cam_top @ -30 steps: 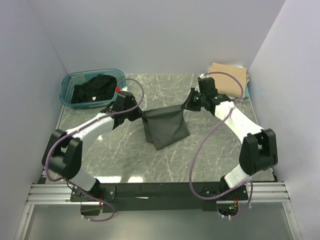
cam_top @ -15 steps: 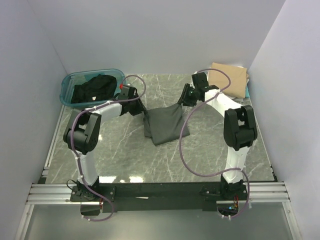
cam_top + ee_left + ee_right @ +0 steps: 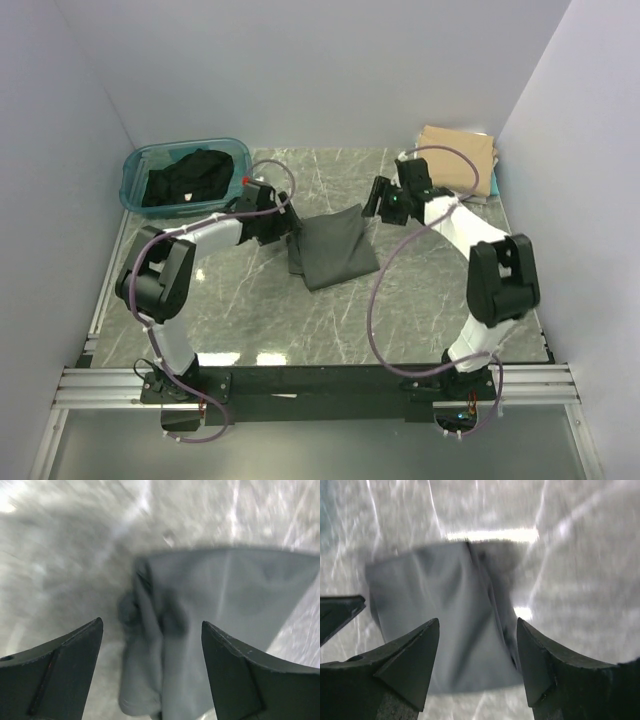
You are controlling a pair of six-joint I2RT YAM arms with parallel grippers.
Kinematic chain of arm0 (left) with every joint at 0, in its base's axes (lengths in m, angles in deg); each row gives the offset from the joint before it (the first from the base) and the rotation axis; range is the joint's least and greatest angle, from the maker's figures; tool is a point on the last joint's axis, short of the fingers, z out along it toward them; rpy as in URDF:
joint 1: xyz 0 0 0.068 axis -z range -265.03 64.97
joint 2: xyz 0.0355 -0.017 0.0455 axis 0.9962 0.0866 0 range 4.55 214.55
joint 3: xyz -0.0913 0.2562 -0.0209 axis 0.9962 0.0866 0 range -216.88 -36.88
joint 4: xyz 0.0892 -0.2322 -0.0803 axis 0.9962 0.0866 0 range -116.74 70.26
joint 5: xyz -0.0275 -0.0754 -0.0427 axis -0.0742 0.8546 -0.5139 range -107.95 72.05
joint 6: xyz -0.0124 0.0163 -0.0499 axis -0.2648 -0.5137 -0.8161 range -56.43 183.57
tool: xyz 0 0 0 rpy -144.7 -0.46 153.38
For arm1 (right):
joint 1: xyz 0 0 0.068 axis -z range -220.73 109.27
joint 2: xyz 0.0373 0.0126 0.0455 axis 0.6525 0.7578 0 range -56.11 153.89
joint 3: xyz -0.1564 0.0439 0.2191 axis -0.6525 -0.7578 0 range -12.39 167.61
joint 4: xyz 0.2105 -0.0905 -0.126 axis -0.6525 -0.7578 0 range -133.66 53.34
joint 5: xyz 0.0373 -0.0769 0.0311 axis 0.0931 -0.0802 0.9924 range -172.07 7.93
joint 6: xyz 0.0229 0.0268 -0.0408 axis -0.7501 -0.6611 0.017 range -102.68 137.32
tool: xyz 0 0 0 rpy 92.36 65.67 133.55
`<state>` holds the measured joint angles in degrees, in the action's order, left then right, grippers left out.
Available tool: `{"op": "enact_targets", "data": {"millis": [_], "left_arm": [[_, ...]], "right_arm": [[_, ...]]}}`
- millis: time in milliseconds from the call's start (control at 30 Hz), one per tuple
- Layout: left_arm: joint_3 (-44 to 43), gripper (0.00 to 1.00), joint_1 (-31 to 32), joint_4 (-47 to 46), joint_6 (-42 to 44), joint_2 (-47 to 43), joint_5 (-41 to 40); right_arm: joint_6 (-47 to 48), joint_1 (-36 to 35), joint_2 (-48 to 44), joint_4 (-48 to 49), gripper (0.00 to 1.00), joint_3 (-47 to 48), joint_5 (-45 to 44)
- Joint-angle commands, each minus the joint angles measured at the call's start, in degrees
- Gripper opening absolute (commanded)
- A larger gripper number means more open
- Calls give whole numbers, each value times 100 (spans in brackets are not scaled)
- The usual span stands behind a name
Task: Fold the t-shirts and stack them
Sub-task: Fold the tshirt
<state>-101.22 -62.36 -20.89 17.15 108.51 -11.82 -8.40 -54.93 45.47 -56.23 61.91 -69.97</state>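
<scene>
Jaws of the left tool (image 3: 150,630) stand wide apart with nothing pinched between them. Its wrist view shows the charcoal-grey t-shirt (image 3: 225,610) lying on the counter (image 3: 60,555) below the gap, a bunched edge nearest the fingers. The right tool (image 3: 478,625) is likewise spread and empty, with the same shirt spread flat beneath it. From above, the two tools sit at opposite ends of the shirt's far edge, the left tool (image 3: 285,228) at its left corner and the right tool (image 3: 372,205) just off its right corner.

The charcoal-grey t-shirt (image 3: 335,250) rests mid-counter as a compact folded shape, somewhat skewed, with a thicker roll along its left side. I judge that its fold is done or nearly so, but it has not yet been put on the stack. That stack sits at the far right corner of the counter (image 3: 420,300), well apart from it, with the tan t-shirt (image 3: 455,152) folded on top and a sliver of teal showing at its right edge. The black t-shirt (image 3: 185,178) lies crumpled in the teal tub (image 3: 128,185) at the far left, unfolded. So one shirt awaits stacking and at least one awaits folding.

No brand, label or writing can be read on any shirt, the tub or the arms.
</scene>
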Motion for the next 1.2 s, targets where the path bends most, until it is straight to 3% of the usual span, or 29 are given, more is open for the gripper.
{"op": "enact_targets", "data": {"millis": [0, 133, 467, 567, 600, 633, 1033, 1167], "left_arm": [[88, 84, 360, -155, -52, -236, -146], [105, 76, 457, -13, -157, -122, -367], [97, 55, 597, 145, -184, 115, -596], [105, 32, 624, 66, -158, 186, -517], [158, 9, 633, 22, -140, 186, -490], [167, 1, 641, 48, -157, 142, -560], [826, 1, 589, -329, -649, -289, -991], [975, 1, 527, -479, -842, -236, -991]], "right_arm": [[119, 22, -717, 357, 70, -661, 3], [154, 22, -1245, 454, 70, -1373, -76], [163, 31, -1334, 481, 69, -1779, -68], [137, 13, -1176, 516, 67, -1840, -23], [111, 22, -1132, 525, 67, -1832, -15], [93, 22, -1045, 542, 66, -1866, 12], [-56, -118, -332, 894, 52, -2016, 670], [-205, -162, -323, 1043, 27, -2270, 803]]}}
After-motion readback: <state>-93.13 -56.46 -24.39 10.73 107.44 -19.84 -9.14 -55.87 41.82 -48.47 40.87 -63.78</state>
